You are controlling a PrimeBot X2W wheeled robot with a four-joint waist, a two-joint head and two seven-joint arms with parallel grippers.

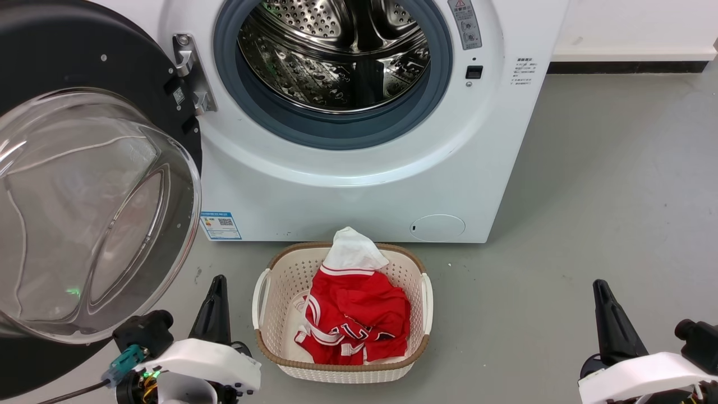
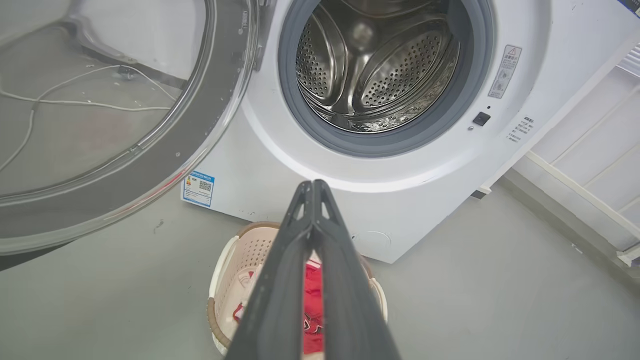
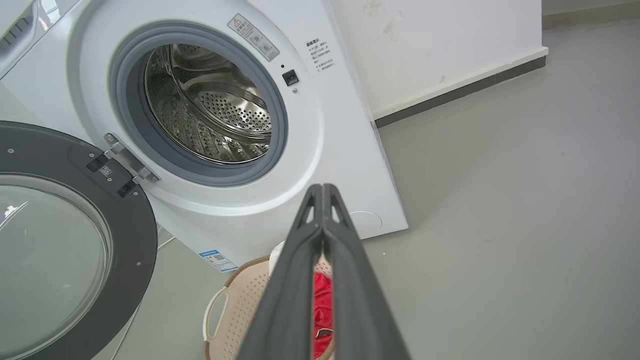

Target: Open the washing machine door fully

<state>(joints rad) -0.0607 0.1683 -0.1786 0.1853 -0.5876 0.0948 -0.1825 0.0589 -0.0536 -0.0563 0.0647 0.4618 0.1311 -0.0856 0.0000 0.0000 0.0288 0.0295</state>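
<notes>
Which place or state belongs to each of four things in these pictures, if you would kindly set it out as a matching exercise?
Column one
1. washing machine door
2. steel drum
3. laundry basket
4. left gripper

Column two
A. holds red and white clothing
B. shut, gripping nothing
C. swung open on its hinge
D. ringed by a grey rubber seal

Pairs: 1-C, 2-D, 3-A, 4-B

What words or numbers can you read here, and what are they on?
Nothing reads clearly.
Grey sticker on the washing machine: red warning triangle; words too small.
Blue label: square code; print too small.
Black print: blurred.
Red garment: white marks, crumpled, unreadable.
</notes>
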